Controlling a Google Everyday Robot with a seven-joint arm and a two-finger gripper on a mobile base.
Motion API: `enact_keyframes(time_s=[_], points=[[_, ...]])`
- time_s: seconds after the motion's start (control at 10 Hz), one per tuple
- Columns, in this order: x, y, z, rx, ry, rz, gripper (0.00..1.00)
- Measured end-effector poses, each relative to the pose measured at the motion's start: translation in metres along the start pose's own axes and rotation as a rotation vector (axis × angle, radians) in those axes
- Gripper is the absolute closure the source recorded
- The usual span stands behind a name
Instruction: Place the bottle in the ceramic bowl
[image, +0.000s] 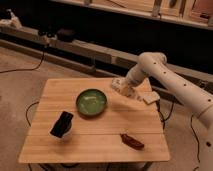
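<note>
The green ceramic bowl sits near the middle of the wooden table. My white arm reaches in from the right. The gripper is just right of the bowl's far rim and above the table. It is shut on the bottle. The bottle is outside the bowl and hidden by the fingers.
A black object lies at the front left of the table. A dark reddish-brown oblong object lies at the front right. A small pale object rests at the right edge. Cables run across the floor, and a low ledge stands behind.
</note>
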Motion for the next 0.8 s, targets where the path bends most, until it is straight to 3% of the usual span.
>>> enact_keyframes(time_s=[0.2, 0.3, 0.4, 0.8], points=[[-0.05, 0.0, 0.0, -0.022, -0.068, -0.074, 0.95], [-0.062, 0.004, 0.0, -0.031, -0.089, -0.098, 0.95], [-0.071, 0.006, 0.0, -0.038, -0.104, -0.118, 0.95], [-0.071, 0.006, 0.0, -0.038, -0.104, -0.117, 0.95]])
